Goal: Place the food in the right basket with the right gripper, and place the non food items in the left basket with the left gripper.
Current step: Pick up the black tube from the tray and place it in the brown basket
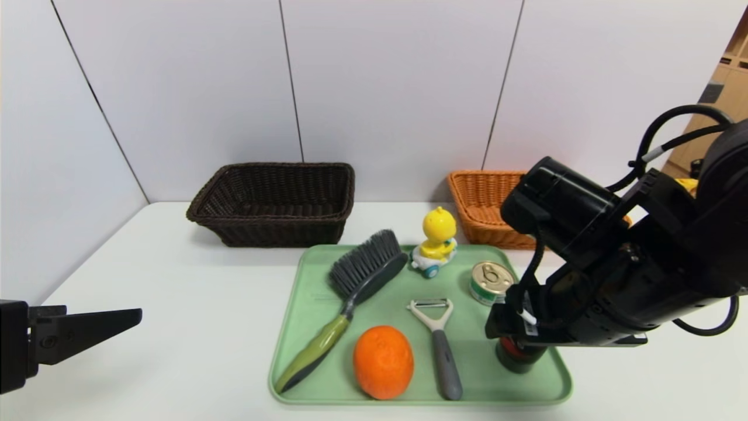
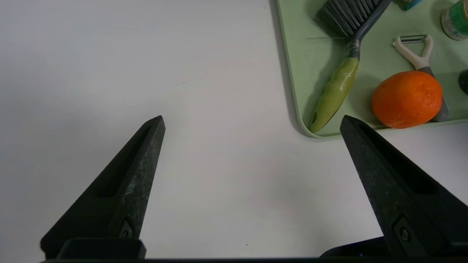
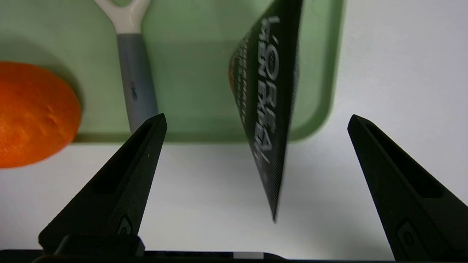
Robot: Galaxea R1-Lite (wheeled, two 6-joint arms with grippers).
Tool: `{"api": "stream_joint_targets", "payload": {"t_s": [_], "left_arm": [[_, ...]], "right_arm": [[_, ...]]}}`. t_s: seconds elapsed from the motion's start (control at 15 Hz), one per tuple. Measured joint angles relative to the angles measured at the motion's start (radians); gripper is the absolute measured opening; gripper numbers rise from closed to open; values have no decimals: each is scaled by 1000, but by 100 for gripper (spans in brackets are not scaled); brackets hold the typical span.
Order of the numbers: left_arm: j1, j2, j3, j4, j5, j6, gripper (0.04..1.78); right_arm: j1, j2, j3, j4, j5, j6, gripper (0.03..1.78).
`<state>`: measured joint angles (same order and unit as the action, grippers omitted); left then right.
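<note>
A green tray holds a grey brush with a green handle, a yellow duck toy, a tin can, a peeler, an orange and an upright black tube. My right gripper is open at the tray's near right corner. The black tube stands between its fingers, with a gap on both sides. The orange and peeler lie beside it. My left gripper is open and empty over bare table, left of the tray; it also shows in the head view.
A dark brown basket stands at the back left and an orange basket at the back right, partly hidden by my right arm. White wall panels close the back. The brush handle points toward the tray's near left corner.
</note>
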<state>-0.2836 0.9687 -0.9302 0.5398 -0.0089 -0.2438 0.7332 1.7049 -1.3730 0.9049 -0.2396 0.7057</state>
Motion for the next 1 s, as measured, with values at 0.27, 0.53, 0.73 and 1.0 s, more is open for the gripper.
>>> {"api": "stream_joint_targets", "payload": {"t_s": [0.27, 0.53, 0.73, 1.0], "left_arm": [[-1, -14, 24, -1, -4, 2, 169], [-2, -30, 51, -3, -7, 2, 169], [-2, -41, 65, -3, -26, 1, 169], [-2, -55, 70, -3, -35, 0, 169]], "right_arm": [[-1, 52, -3, -38, -10, 5, 171], [-1, 68, -16, -40, -14, 3, 171], [-4, 76, -15, -40, -17, 5, 171], [-9, 80, -10, -40, -37, 5, 171]]}}
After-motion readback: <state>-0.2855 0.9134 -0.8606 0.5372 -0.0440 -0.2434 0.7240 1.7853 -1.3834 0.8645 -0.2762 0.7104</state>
